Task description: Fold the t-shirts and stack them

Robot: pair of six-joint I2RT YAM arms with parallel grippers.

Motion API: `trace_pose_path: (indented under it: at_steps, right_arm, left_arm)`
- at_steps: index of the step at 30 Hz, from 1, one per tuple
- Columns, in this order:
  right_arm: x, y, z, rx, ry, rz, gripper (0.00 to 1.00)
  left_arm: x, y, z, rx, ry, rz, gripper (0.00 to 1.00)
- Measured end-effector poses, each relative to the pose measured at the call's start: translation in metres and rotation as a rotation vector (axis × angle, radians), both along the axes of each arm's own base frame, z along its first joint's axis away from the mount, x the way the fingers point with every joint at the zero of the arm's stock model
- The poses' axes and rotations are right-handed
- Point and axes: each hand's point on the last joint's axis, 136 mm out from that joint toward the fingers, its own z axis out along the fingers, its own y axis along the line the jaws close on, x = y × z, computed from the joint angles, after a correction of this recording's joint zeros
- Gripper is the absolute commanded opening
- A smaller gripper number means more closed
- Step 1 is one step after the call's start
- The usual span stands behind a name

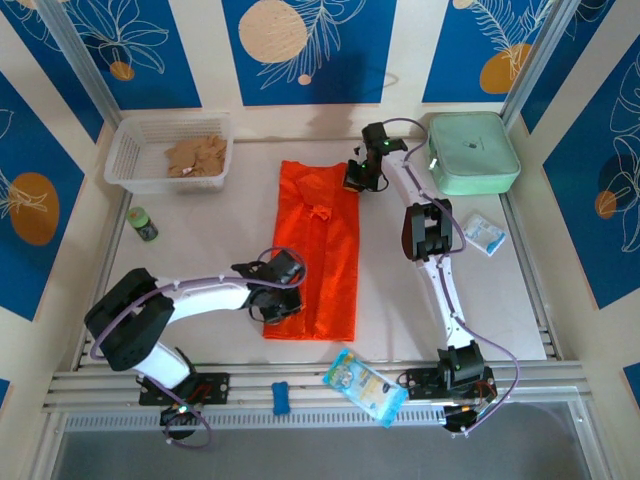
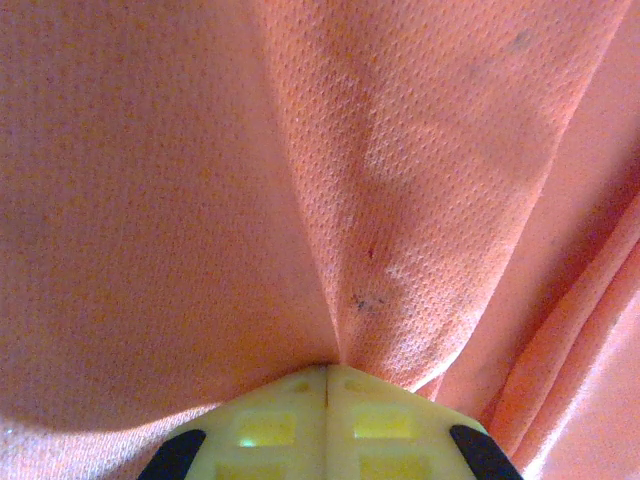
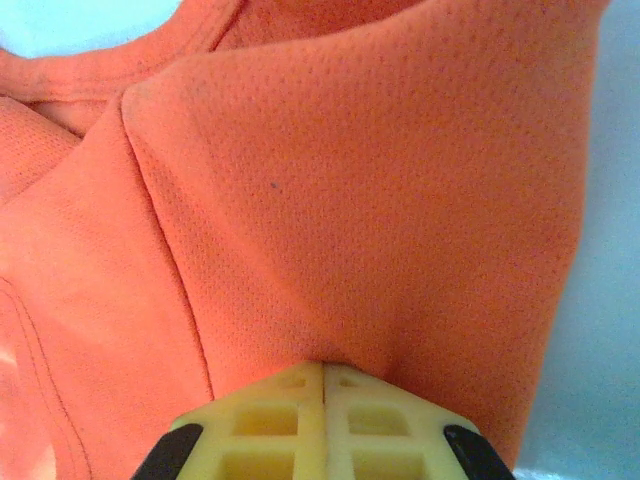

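An orange-red t-shirt [image 1: 320, 250] lies folded lengthwise into a long strip down the middle of the table. My left gripper [image 1: 280, 300] is at its near left edge, shut on a pinch of the cloth [image 2: 330, 290], which puckers into a fold at the yellow fingertips [image 2: 270, 425]. My right gripper [image 1: 358, 180] is at the shirt's far right corner, shut on the t-shirt fabric [image 3: 350, 230] near the collar [image 3: 110, 60]. Its yellow fingertips [image 3: 275, 415] are closed together.
A white basket [image 1: 130, 150] holding a tan cloth stands at the back left. At the back right sits a mint-green case [image 1: 472, 152]. A green can [image 1: 143, 223], a small packet [image 1: 484, 235] and a snack bag [image 1: 365, 386] lie around the shirt.
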Motion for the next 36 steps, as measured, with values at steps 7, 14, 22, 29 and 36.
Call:
trace_pose_path:
  at_steps: [7,14,22,29,36]
  right_arm:
    - [0.003,0.005,0.0,0.022,-0.005,-0.007,0.0]
    - [0.007,0.005,0.002,0.043,-0.012,-0.011,0.0]
    - [0.008,0.005,0.014,0.076,-0.042,0.037,0.23]
    - [0.002,-0.001,0.152,0.071,-0.307,0.134,0.39]
    - [-0.083,-0.023,0.37,0.024,-0.768,0.251,0.48]
  left_arm:
    - [0.004,-0.009,0.001,-0.027,-0.008,0.018,0.03]
    - [0.012,-0.016,0.007,-0.03,-0.033,0.009,0.22]
    - [0.042,-0.025,0.054,0.011,-0.186,-0.068,0.49]
    - [0.097,-0.028,0.179,0.066,-0.568,-0.167,0.8]
    - [0.13,0.007,0.291,0.246,-0.981,-0.287,0.99]
